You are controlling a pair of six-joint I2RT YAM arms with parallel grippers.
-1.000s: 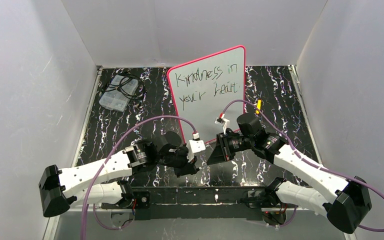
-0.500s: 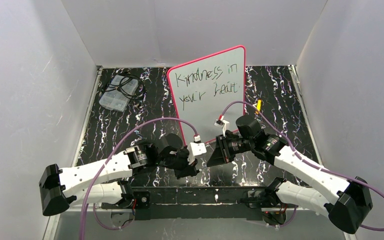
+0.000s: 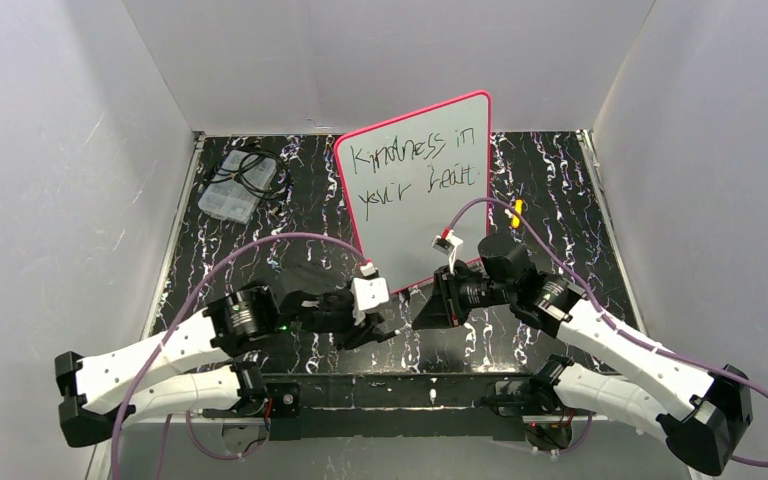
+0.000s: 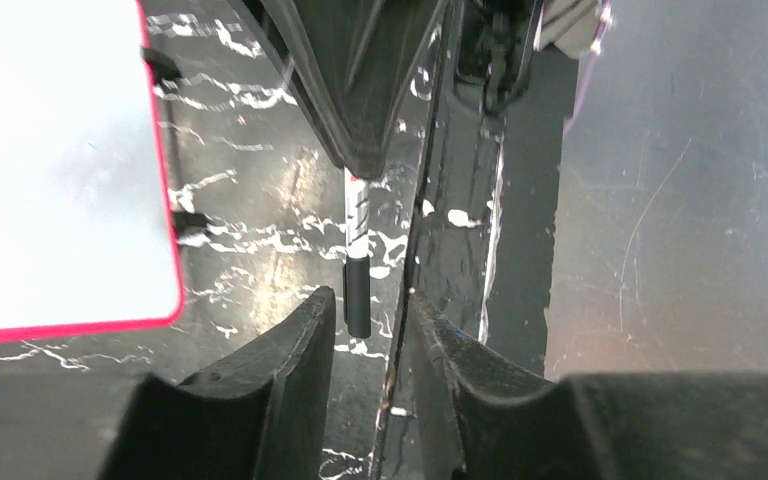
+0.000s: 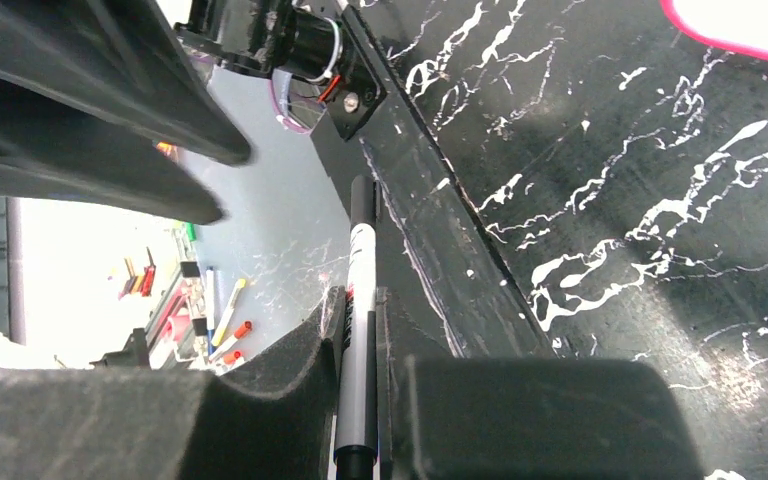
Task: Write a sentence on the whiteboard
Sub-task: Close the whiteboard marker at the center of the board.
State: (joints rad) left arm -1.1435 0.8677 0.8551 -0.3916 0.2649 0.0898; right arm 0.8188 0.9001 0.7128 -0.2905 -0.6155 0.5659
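Since two handwritten lines are already seen on the whiteboard [image 3: 415, 225], progress: the writing is judged done, or very nearly so.
Sentence [image 3: 412, 168]: "Kindness in your heart" is read across the upper half of the board; the lower half is left blank.
Whiteboard place: it is propped at a slant at the middle back of the counter [image 3: 560, 200], turned a little to one side, behind both arms.
Left to do: by judgement, only the marker has to be put away; no further stroke appears to be called for.
Marker [image 5: 360, 290]: it is held low over the near part of the counter, between the two arms. Its black end, taken to be the cap, is pointed at the left arm.
Right end effector [image 5: 358, 298]: it is closed on the marker's barrel, which is clamped between both fingers.
Left end effector [image 4: 368, 300]: its jaws are parted. The marker's black end is seen just beyond the fingertips with a gap on each side, and nothing is gripped.
Left arm pose: it is stretched low from its base toward the centre, the wrist aimed to the right at the marker.
Right arm pose: the elbow is kept low at the right and the forearm is reached toward the centre. The wrist is turned left, so that the two end effectors are set tip to tip, close but apart.
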